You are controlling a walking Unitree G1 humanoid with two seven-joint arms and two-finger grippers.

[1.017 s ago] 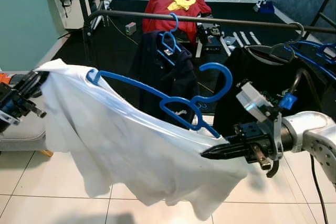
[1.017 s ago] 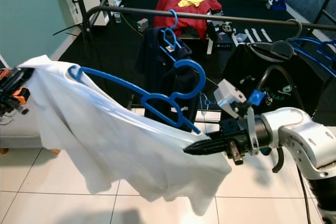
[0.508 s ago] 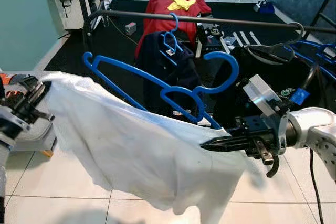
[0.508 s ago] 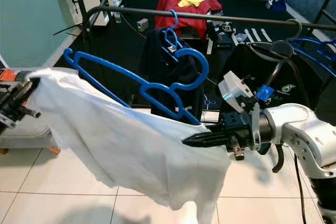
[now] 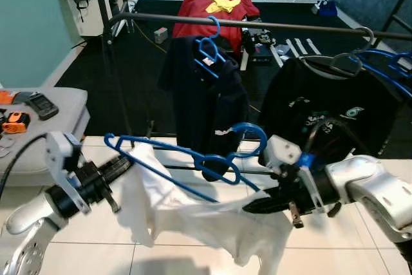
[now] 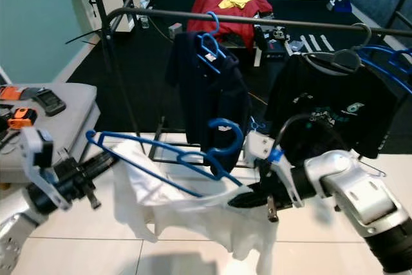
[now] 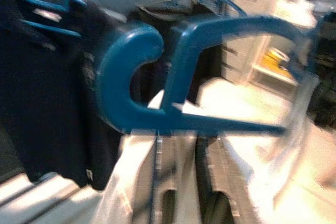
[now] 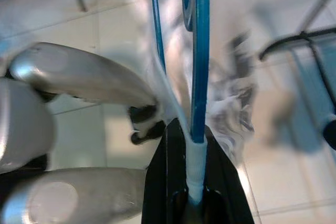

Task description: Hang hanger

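Note:
A blue plastic hanger lies tilted in front of me, hook towards the clothes rail. A white shirt sags from its lower bar towards the tiled floor. My right gripper is shut on the hanger's right end, with shirt cloth pinched in too; the right wrist view shows the blue bar running out from between the black fingers. My left gripper is at the shirt's left edge, just below the hanger's other end.
A navy garment on a blue hanger and a black T-shirt hang from the rail, with a gap between them. More blue hangers hang at the far right. A grey table at my left holds an orange tool.
Both arms have dropped, bringing hanger and shirt a little lower. The shirt, earlier stretched wide between the grippers, now hangs slack and bunched.

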